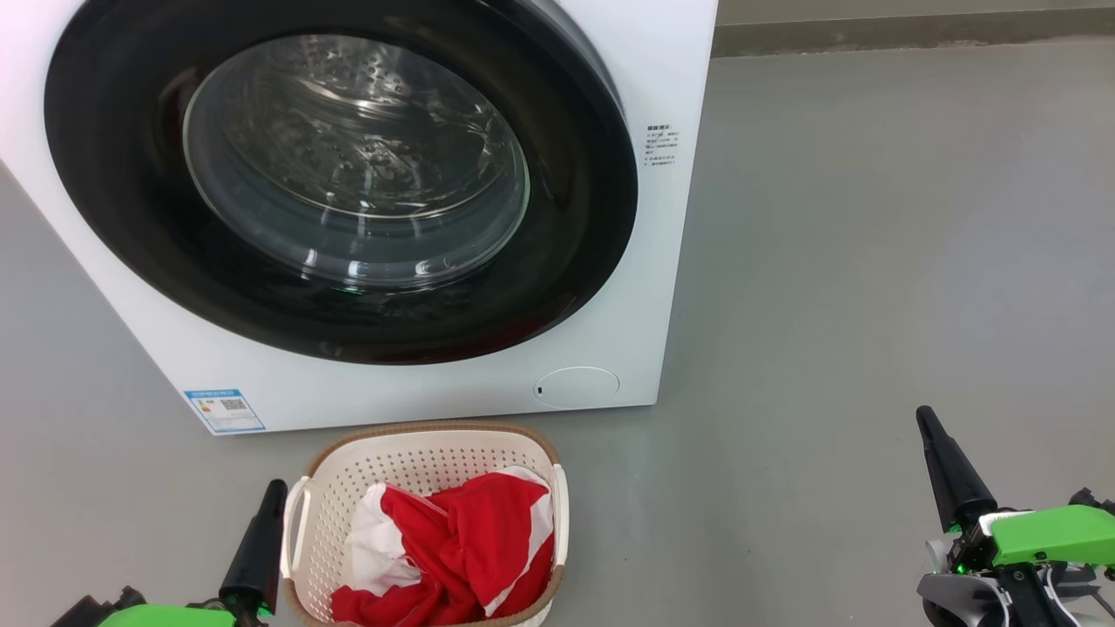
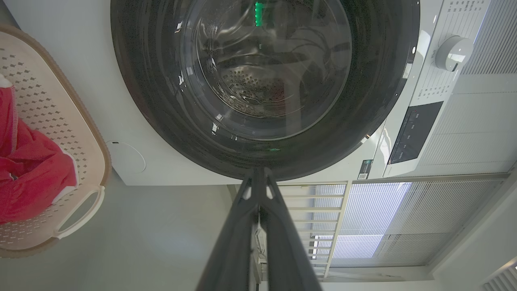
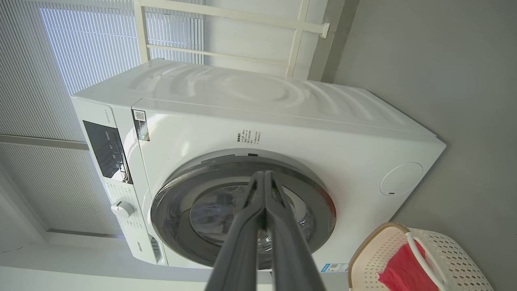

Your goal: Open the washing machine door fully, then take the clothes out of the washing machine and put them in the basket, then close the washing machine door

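In the head view the washing machine (image 1: 671, 261) fills the 11 o'clock part of the picture. Its door (image 1: 340, 183) lies flat against the front and looks closed. Through the glass the steel drum shows no red. The basket (image 1: 418, 440) sits on the floor at 6 o'clock, just in front of the machine, with the clothes (image 1: 462, 540) heaped inside it. A white panel of cloth rides up against the rim on the basket's 3 o'clock side.

The left fingers (image 2: 236, 242) are clenched together on nothing, low at 7 o'clock and just beside the basket's handle. The right fingers (image 3: 242, 250) are likewise pressed together and empty, at 4 o'clock, well apart from both basket and machine.

By the look of it, the task is at or near its end, and what remains are small risks:
- The pictures cannot show whether the latch has caught. A door only resting on its seal could swing back out.
- Because the left fingers are so near the handle, a careless sweep of that arm could knock the light basket or tip it.
- The cloth riding up at the rim could slide over onto the floor if the basket is jolted.
- A small garment might lie low in the drum, hidden by reflections on the glass.
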Tool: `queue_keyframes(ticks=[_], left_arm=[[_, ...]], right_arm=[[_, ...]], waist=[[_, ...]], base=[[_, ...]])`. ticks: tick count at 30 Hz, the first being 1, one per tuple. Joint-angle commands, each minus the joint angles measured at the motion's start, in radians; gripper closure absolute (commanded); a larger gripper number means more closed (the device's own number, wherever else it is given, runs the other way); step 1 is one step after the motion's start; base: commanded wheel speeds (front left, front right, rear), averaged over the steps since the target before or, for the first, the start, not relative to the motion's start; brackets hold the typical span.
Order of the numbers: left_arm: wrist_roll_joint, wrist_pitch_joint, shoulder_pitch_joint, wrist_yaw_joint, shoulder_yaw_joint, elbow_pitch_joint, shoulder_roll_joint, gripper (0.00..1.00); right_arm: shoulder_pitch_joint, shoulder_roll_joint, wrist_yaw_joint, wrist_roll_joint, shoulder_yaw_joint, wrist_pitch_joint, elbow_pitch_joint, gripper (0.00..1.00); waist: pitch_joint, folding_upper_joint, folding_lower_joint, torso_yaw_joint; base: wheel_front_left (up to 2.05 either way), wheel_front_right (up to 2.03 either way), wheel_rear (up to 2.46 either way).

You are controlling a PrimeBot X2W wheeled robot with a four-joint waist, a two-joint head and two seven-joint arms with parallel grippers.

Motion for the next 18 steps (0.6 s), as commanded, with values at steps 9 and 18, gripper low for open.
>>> queue_keyframes(ticks=[9, 18], left_arm=[[-0.007, 0.007, -0.042, -0.007, 0.035, -0.021, 0.009, 1.0], [-0.007, 0.007, -0.042, -0.007, 0.035, -0.021, 0.009, 1.0]], right_arm=[[-0.042, -0.005, -0.001, 0.004, 0.013, 0.006, -0.031, 1.0], [-0.042, -0.005, -0.001, 0.004, 0.013, 0.006, -0.031, 1.0]], waist=[[0.0, 0.0, 0.0, 0.0], [0.0, 0.0, 0.0, 0.0]], base=[[0.0, 0.0, 0.0], [0.0, 0.0, 0.0]])
